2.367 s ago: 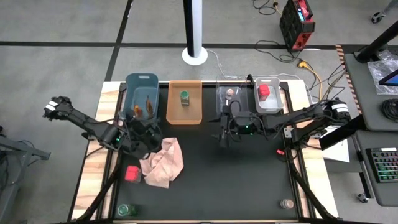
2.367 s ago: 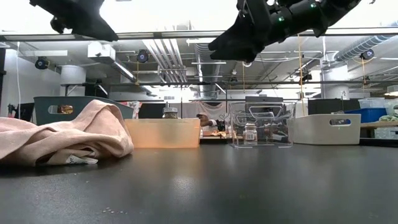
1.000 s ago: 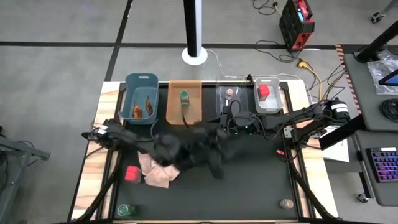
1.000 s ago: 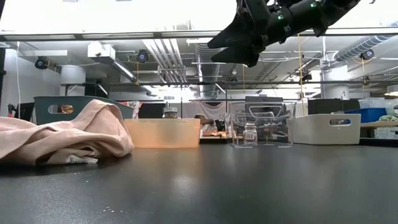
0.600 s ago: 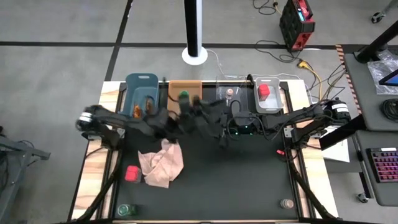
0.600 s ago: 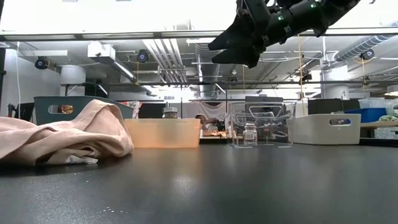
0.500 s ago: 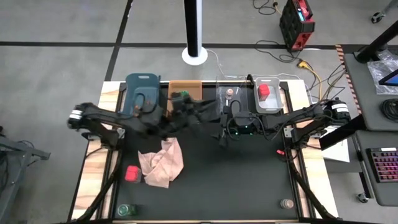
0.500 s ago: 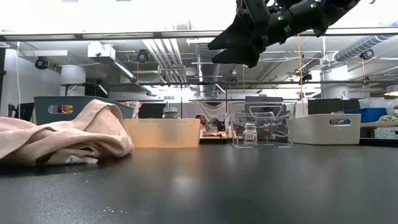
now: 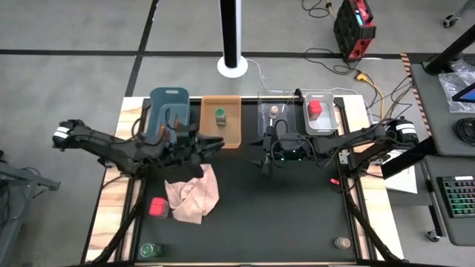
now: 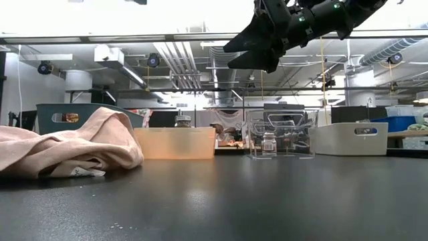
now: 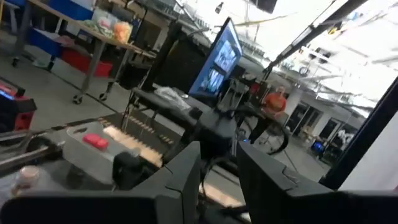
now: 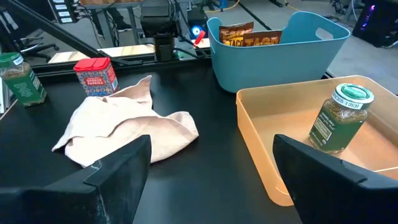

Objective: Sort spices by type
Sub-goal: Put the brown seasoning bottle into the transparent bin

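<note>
My left gripper (image 9: 214,142) hangs above the table by the near edge of the orange bin (image 9: 231,137), its fingers (image 11: 186,177) a narrow gap apart with nothing between them. My right gripper (image 9: 263,157) hangs high over the table's middle, wide open and empty (image 12: 211,186). Loose on the table stand a red box (image 9: 157,206), a green-capped jar (image 9: 148,251) and a tan-lidded jar (image 9: 342,243). Foil packets (image 12: 249,34) stand in the blue bin (image 9: 159,100), a green-capped jar (image 9: 220,116) in the orange bin.
A crumpled pink cloth (image 9: 193,194) lies left of the middle. At the far edge also stand a clear bin (image 9: 267,122) with a tiny jar (image 9: 274,111) and a white bin (image 9: 326,126) with a red container (image 9: 315,109). The dark mat's right half is bare but for the tan-lidded jar.
My left arm has swung fast and blurred: from stretched over the table's middle beside the cloth, toward the far bins, then back toward the table's left. The cloth and the spices have kept their places.
</note>
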Robot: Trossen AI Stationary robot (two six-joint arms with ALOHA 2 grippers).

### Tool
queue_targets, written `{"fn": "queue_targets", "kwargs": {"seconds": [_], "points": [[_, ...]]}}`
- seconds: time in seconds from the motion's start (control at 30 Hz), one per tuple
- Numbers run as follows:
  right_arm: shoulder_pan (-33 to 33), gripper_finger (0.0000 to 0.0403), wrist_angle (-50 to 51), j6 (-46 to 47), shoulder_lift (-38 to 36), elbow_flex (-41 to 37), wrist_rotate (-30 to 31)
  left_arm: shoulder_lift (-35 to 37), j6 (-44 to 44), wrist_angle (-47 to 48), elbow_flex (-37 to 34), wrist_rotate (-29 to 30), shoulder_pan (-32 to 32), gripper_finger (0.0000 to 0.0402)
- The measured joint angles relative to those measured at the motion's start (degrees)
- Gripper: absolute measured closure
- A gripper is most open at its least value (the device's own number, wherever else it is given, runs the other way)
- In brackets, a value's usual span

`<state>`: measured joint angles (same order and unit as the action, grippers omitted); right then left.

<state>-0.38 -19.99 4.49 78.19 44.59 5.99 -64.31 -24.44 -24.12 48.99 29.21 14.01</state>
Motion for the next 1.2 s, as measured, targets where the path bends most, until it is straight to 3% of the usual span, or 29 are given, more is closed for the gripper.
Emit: {"fn": "queue_targets", "kwargs": {"seconds": [0.13,0.3,0.57,1.2], "points": [[0.0,0.0072,0.0,0.0,0.0,0.0,0.0,1.4,0.0,0.6,-2.1,0.0,0.8,0.0312],[0.0,0.0073,0.0,0.0,0.0,0.0,0.0,1.7,0.0,0.1,0.1,0.0,1.0,0.0312],[0.0,0.0087,0.0,0.0,0.0,0.0,0.0,-1.3,0.0,2.1,3.6,0.1,1.0,0.0312],[0.0,0.0112,0.0,0.0,0.0,0.0,0.0,-9.5,0.0,2.3,3.7,0.1,1.3,0.0312]]}}
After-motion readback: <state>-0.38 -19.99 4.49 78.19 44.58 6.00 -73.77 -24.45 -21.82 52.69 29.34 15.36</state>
